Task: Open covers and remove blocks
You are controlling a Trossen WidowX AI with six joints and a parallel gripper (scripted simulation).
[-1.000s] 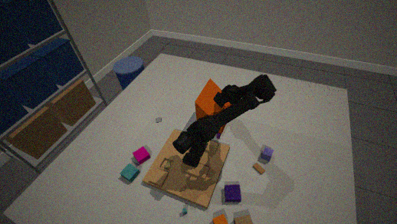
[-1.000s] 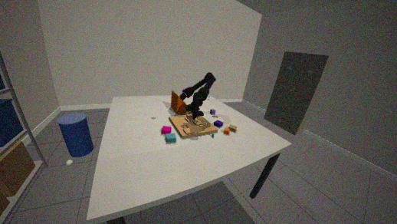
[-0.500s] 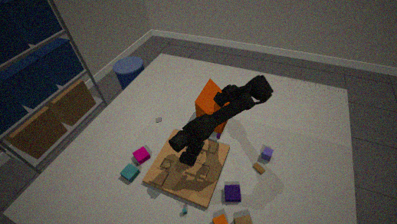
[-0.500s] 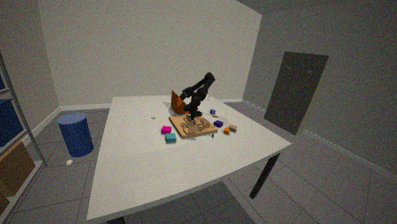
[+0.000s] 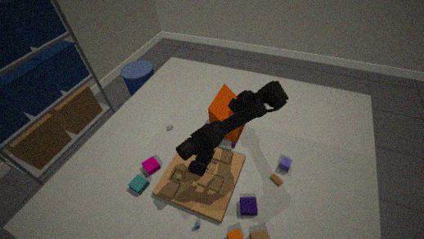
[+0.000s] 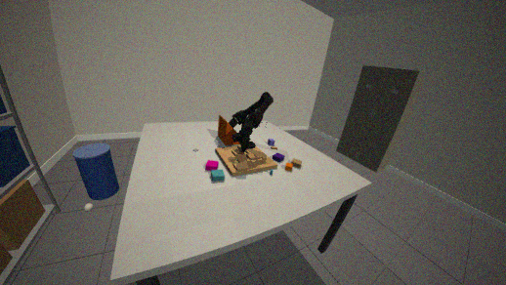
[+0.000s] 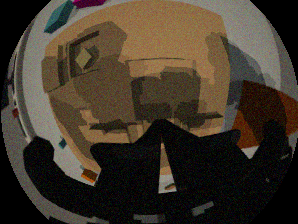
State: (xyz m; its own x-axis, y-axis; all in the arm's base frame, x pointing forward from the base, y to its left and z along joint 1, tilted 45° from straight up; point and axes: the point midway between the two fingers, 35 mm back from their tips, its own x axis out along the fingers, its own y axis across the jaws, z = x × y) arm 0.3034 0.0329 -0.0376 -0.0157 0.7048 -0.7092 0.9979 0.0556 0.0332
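Observation:
The wooden puzzle board [image 5: 217,214] [image 6: 226,157] [image 7: 175,22] lies flat on the table, partly under the arm's shadow. My gripper [image 5: 198,169] [image 6: 246,147] [image 7: 159,121] is shut with nothing between the fingers; its tips are low over the middle of the board, and contact cannot be told. A square well in the board's left part holds a yellowish piece [image 5: 177,175] [image 7: 84,58]. Flat wooden covers, one nearer the right front [image 5: 215,182] and one at the front left corner [image 5: 169,190], match the board's colour. The arm hides part of the board; shadows blur the other covers and wells.
A magenta block [image 5: 151,165] [image 6: 212,165] and a teal block [image 5: 138,184] [image 6: 218,176] lie left of the board. A dark purple block [image 5: 248,205] [image 6: 278,157], an orange block [image 5: 235,234] and a tan block [image 5: 259,234] lie right. An orange wedge [image 5: 221,104] [image 6: 226,132] stands behind.

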